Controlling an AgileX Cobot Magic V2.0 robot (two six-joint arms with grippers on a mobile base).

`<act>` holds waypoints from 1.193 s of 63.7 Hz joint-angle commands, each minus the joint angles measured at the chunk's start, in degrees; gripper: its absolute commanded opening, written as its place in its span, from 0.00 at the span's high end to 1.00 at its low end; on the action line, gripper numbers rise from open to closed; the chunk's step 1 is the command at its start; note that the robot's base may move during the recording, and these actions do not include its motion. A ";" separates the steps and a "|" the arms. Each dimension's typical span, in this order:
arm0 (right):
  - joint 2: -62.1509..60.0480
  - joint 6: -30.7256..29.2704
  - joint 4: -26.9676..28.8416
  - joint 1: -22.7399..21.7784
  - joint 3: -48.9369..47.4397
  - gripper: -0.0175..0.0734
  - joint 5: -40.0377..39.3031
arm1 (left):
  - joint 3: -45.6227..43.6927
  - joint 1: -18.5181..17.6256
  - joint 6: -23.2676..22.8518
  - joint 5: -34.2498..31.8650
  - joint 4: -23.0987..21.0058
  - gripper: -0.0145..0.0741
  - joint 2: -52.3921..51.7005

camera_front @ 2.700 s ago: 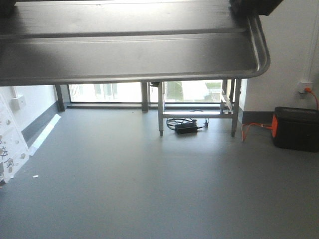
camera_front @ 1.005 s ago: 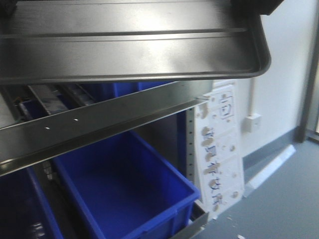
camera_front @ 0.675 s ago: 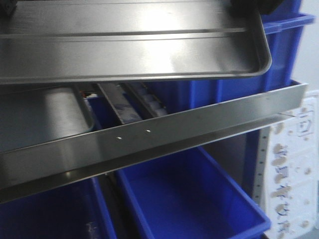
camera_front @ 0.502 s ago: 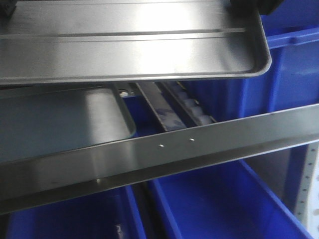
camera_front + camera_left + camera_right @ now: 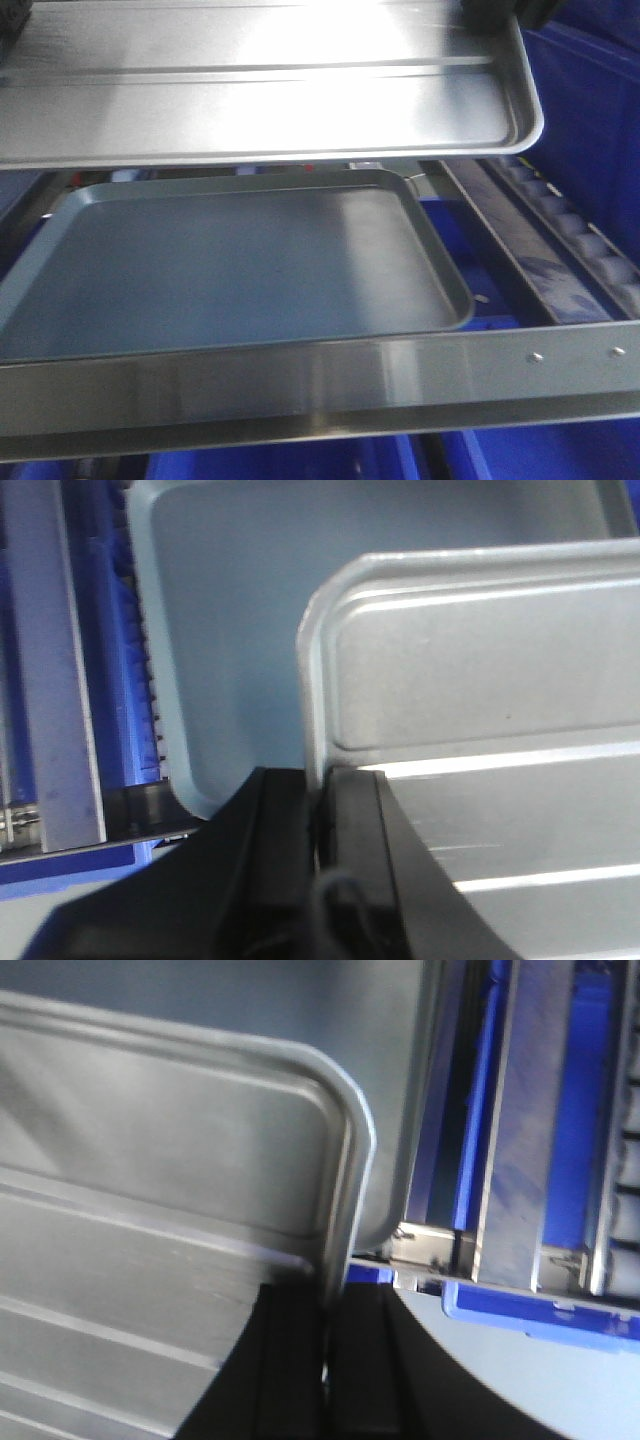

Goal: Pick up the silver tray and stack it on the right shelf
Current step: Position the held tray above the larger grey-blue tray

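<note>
Across the top of the front view hangs the silver tray [image 5: 270, 90], shiny, with two long ribs, held level above the right shelf. My left gripper [image 5: 318, 780] is shut on the silver tray's [image 5: 480, 680] left rim. The right gripper [image 5: 335, 1295] is shut on the right rim of the silver tray [image 5: 170, 1170]. Both grippers show only as dark corners in the front view. The right shelf's broad front bar [image 5: 300, 385] runs below, and rows of pale rollers [image 5: 590, 250] lie at the right.
A larger dull grey-green tray [image 5: 230, 265] lies on the shelf directly under the silver tray. Blue bins [image 5: 590, 110] stand behind and below the rack. Steel rails [image 5: 520, 1140] and a blue bin edge [image 5: 560, 1310] lie right of the right gripper.
The front view has swung from open floor to the rack. The front bar and grey-green tray have slid in under the silver tray. Both grippers have kept their hold.
</note>
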 commanded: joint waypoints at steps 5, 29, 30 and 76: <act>-1.63 -1.03 -3.81 -0.13 -1.87 0.75 -2.27 | -1.84 -0.46 1.63 0.47 3.06 0.94 -1.03; -1.63 -1.03 -3.81 -0.13 -1.87 0.75 -2.27 | -1.84 -0.46 1.63 0.47 3.06 0.94 -1.03; -1.63 -1.03 -3.81 -0.13 -1.87 0.75 -2.27 | -1.84 -0.46 1.63 0.47 3.06 0.94 -1.03; -1.63 -1.03 -3.81 -0.13 -1.87 0.75 -2.78 | -1.84 -0.46 1.63 0.47 3.06 0.94 -1.03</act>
